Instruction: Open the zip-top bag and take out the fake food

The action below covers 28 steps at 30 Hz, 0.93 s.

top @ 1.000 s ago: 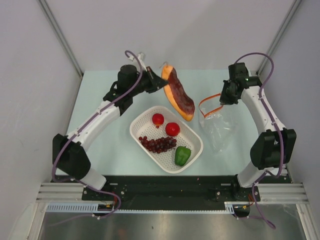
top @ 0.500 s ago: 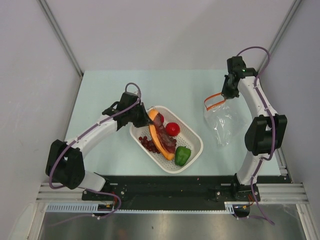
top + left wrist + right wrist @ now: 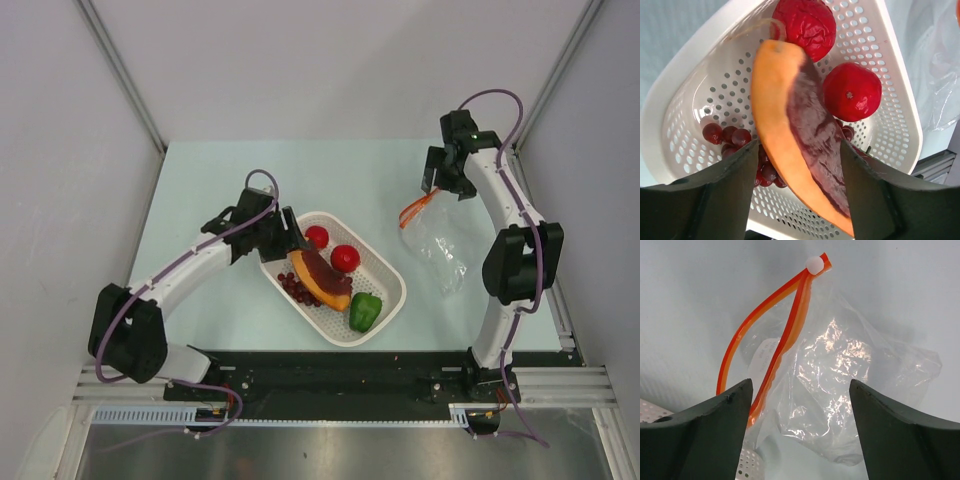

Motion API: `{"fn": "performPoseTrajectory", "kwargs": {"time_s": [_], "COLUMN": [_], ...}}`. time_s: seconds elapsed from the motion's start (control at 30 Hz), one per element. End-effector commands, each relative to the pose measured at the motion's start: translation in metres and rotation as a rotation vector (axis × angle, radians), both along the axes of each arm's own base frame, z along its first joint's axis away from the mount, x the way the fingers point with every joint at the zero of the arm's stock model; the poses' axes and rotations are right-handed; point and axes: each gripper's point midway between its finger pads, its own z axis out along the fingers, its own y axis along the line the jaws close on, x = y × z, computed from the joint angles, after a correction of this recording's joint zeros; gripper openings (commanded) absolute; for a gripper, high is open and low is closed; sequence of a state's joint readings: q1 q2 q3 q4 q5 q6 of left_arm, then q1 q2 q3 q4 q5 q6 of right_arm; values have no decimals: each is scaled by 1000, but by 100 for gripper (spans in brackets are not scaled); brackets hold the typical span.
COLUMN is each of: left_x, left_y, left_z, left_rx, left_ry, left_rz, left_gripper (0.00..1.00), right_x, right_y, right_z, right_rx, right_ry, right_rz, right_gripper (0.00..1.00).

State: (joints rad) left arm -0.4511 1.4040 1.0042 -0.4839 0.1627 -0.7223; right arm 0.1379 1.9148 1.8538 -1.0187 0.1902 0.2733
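My feed: a pale mint table boxed in by plain white panels.
From above I see the table (image 3: 200, 170) closed in by a white back wall (image 3: 350, 60) beyond its far edge, a left wall (image 3: 55, 170) and a right wall (image 3: 612, 200), with a grey metal post (image 3: 120, 75) rising at each far corner. Along the table's near edge lie a black plate (image 3: 330, 365), an aluminium rail (image 3: 120, 383) and a brushed metal sheet (image 3: 330, 455). The light is soft and even.

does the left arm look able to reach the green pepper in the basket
Probably yes: the left gripper hangs open by the basket, and the green pepper lies uncovered at its near end.
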Motion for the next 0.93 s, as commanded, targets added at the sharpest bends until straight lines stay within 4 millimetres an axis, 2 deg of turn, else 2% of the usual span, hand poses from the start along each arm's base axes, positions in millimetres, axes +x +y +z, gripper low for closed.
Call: {"fn": "performPoseTrajectory", "kwargs": {"time_s": [0.0,0.17,0.23,0.27,0.3,0.33,0.37,0.4,0.43,0.47,0.5,0.53,0.57,0.6,0.63,0.67,0.7,0.73,0.77,0.8,0.83,0.9], "left_x": [4,4,3,0,-2,-5,-13,-17,-23,-34,-44,-51,-67,-76,-86,-99,-106,-116,-125,-131,-142,-151], "left_y": [7,10,4,-4,-10,-16,-33,-44,-56,-77,-89,-98,-114,-121,-125,-133,-134,-139,-137,-137,-132,-125], "left_z": [25,41,48,53,57,60,69,77,82,92,101,106,116,120,131,130,132,155,141,148,170,181], "left_rx": [23,31,7,-18,-31,-39,-64,-85,-105,-155,-204,-231,-274,-292,-327,-361,-393,-501,-533,-596,-694,-808], "left_ry": [-77,-144,-167,-175,-185,-193,-229,-254,-272,-290,-278,-274,-286,-296,-309,-312,-310,-338,-311,-325,-346,-421], "left_rz": [-22,-49,-76,-105,-123,-143,-195,-227,-258,-298,-331,-348,-391,-414,-427,-458,-463,-468,-467,-469,-446,-433], "left_gripper": [76,80,82,84,84,86,87,88,90,93,95,97,98,99,99,99,99,100,99,100,100,100], "right_x": [0,-19,-31,-38,-47,-53,-64,-73,-80,-97,-107,-122,-134,-146,-162,-169,-178,-190,-195,-200,-210,-223], "right_y": [7,17,25,27,29,32,40,42,48,57,62,63,71,77,83,85,86,92,94,99,107,109], "right_z": [39,53,64,59,70,71,61,77,78,66,67,82,81,67,78,77,66,74,77,81,80,102], "right_rx": [-75,-84,-78,-70,-52,-30,18,56,83,140,185,229,280,329,387,411,436,487,516,550,603,658], "right_ry": [-83,-89,-110,-95,-120,-122,-94,-149,-161,-125,-129,-175,-170,-146,-181,-187,-170,-199,-216,-237,-223,-312], "right_rz": [12,6,19,11,10,14,40,49,68,107,112,121,139,147,175,179,174,202,213,236,272,298], "right_gripper": [86,99,100,100,100,100,100,100,100,100,100,100,100,100,100,100,100,100,100,100,100,100]}}
